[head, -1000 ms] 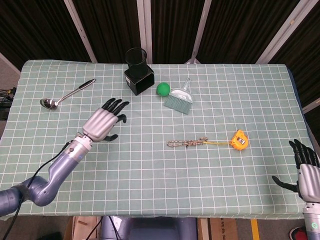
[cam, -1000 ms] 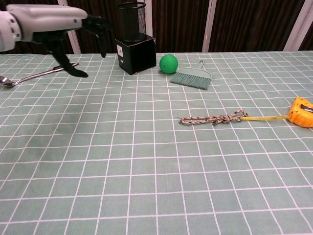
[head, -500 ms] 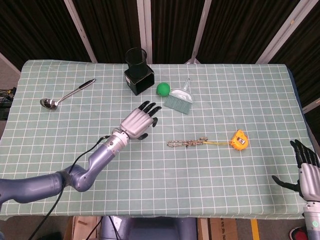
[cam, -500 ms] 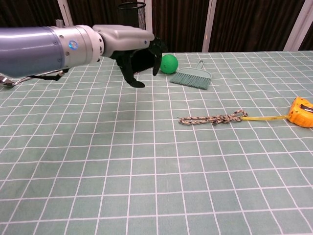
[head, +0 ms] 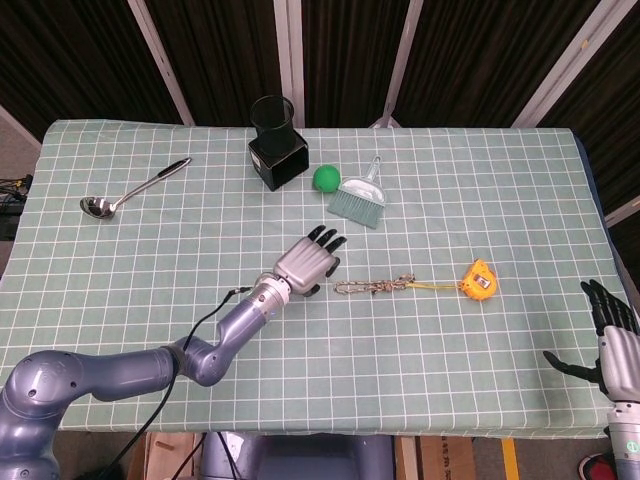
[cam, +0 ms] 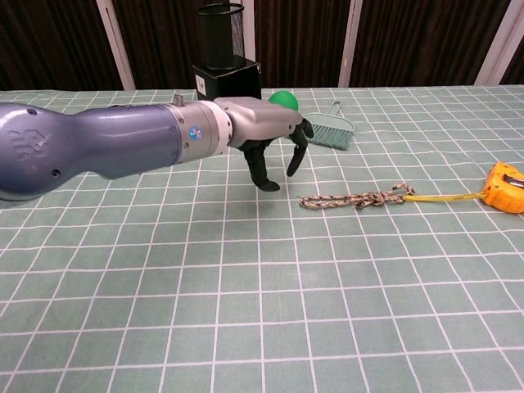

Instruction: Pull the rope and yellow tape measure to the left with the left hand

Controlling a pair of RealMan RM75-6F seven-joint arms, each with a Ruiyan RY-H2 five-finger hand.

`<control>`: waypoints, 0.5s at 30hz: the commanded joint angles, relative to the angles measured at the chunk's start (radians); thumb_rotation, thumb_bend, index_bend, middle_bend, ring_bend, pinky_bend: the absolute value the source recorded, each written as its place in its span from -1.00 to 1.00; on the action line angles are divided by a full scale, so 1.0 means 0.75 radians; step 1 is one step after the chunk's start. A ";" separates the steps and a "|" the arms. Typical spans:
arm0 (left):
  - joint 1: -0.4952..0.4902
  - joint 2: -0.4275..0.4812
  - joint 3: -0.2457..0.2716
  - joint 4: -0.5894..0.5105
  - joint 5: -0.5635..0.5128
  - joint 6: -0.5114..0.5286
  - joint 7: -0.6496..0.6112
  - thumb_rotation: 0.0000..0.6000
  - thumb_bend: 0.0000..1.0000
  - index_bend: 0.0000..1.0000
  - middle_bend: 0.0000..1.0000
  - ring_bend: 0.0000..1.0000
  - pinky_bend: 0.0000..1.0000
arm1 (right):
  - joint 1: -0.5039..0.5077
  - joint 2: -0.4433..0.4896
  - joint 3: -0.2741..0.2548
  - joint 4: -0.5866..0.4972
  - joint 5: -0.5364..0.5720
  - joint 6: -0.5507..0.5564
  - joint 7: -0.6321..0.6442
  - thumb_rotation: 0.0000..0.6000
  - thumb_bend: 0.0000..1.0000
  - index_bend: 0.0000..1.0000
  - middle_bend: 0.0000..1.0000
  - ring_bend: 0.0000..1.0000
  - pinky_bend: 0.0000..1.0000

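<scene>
Rope (head: pixel 375 287) lies flat on the bench (head: pixel 480 200), right of centre, running left-right. Its right end meets the thin yellow blade of the tape measure (head: pixel 479 279), which sits just beside it to the right; can't tell how the two are joined. In the chest view the tape measure (cam: pixel 504 187) is cut off by the right edge.

My left robot hand (head: pixel 306 265) hovers just left of the rope's left end, fingers apart and pointing down, nothing in it. From the chest view the fingertips (cam: pixel 295 160) look clear of the rope (cam: pixel 354 198), but I can't tell whether they touch the cloth.

Right robot hand (head: pixel 612 340) is at the far right bottom corner, over the bench corner, partly cut off by the frame; fingers spread, holding nothing. Not visible in the chest view.

Left arm blocks part of the green ball (cam: pixel 283 97) in the chest view; ball (head: pixel 325 178) shows clear from the head.

Bench is covered with a green cloth with a white grid. Dark panels with pale slanted struts behind.

Count: one rope, one tape measure, one ball, one small brush (head: pixel 359 198), one black mesh cup (head: pixel 276 140) on a black box, one ladle (head: pixel 128 190) at far left.
</scene>
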 commanded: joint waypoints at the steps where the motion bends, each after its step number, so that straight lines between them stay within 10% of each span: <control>1: -0.019 -0.031 0.016 0.025 -0.010 -0.005 -0.001 1.00 -0.24 0.03 -0.86 -1.00 -1.00 | 0.000 0.001 0.002 -0.003 0.005 -0.002 0.001 1.00 -0.76 -1.00 -1.00 -1.00 -1.00; 15: -0.077 -0.139 0.030 0.158 -0.011 -0.015 -0.042 1.00 -0.19 0.02 -0.83 -1.00 -1.00 | 0.001 0.007 0.004 -0.013 0.021 -0.018 0.013 1.00 -0.76 -1.00 -1.00 -1.00 -1.00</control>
